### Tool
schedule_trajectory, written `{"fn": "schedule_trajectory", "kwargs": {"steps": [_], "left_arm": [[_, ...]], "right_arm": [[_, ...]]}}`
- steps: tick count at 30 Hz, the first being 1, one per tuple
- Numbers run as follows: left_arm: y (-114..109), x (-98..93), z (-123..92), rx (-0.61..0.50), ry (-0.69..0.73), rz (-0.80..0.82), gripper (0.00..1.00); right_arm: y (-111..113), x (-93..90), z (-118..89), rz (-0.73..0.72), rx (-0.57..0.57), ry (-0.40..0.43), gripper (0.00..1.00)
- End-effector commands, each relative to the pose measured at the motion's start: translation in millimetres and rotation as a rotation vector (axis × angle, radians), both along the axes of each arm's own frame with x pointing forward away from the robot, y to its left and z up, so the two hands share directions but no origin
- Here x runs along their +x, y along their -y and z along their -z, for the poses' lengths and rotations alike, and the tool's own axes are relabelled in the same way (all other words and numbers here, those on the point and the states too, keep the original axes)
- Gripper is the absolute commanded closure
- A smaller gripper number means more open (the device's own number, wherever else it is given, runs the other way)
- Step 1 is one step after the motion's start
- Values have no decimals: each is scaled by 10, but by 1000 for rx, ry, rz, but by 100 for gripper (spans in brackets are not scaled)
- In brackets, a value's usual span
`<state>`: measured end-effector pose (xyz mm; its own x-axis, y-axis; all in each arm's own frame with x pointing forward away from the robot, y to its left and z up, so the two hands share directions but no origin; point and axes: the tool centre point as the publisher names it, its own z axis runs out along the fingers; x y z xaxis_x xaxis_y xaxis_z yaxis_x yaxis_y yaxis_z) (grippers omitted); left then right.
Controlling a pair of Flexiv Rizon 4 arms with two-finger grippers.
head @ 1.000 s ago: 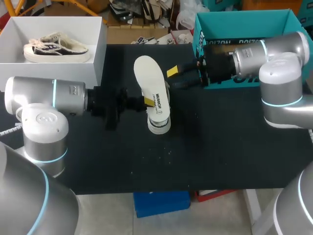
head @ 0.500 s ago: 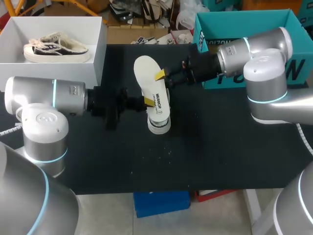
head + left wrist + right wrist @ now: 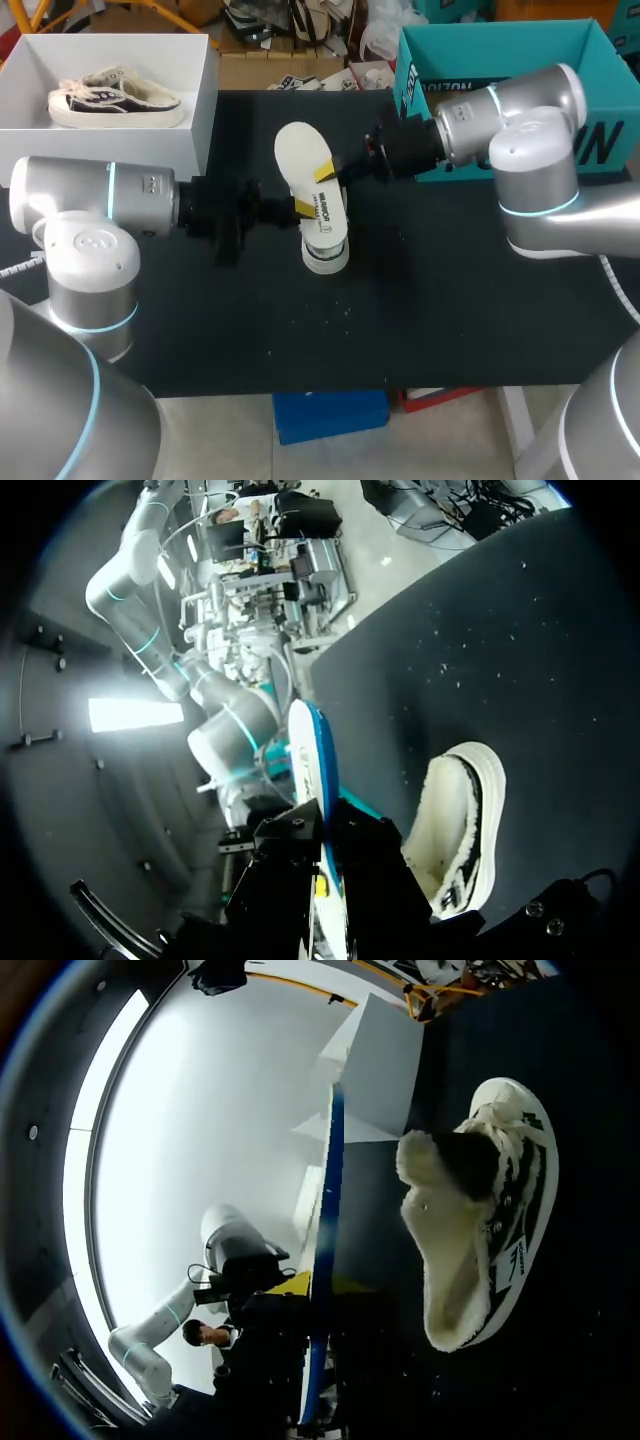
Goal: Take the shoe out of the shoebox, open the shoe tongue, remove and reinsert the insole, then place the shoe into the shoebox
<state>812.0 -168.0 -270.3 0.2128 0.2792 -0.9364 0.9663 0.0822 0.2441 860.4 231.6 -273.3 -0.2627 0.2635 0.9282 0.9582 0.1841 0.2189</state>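
Note:
A white insole (image 3: 300,155) is held flat above the fleece-lined shoe (image 3: 326,255), which rests on the black table. My left gripper (image 3: 300,207) is shut on the insole's lower half, coming in from the left. From the right, my right gripper (image 3: 325,172) is shut on the insole's upper half. Seen from the left wrist, the insole (image 3: 310,750) runs edge-on between the left gripper (image 3: 325,890), with the shoe (image 3: 460,820) beside it. In the right wrist view the insole (image 3: 330,1180) passes edge-on through the right gripper (image 3: 315,1300), and the shoe (image 3: 480,1240) lies alongside.
A white box (image 3: 200,110) at the back left holds another shoe (image 3: 115,95). The open teal shoebox (image 3: 500,45) stands at the back right, behind my right arm. Black table surface (image 3: 420,310) stretches in front of the shoe.
My right arm has swung left from the teal box to the insole, and its fingers have closed on the insole's upper half. The left arm and the shoe have stayed still.

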Motion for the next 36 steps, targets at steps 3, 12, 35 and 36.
{"fn": "schedule_trajectory", "kwargs": {"steps": [3,12,35,36], "left_arm": [[2,-6,-1,0,4,-4,100],[-578,1,-453,431,25,-156,0],[-474,-63,-976,996,34,-203,0],[-474,-63,-976,996,34,-203,0]], "right_arm": [[-36,39,24,-6,-2,-2,100],[-36,39,24,-6,-2,-2,100],[-36,39,24,-6,-2,-2,100],[-36,39,24,-6,-2,-2,100]]}}
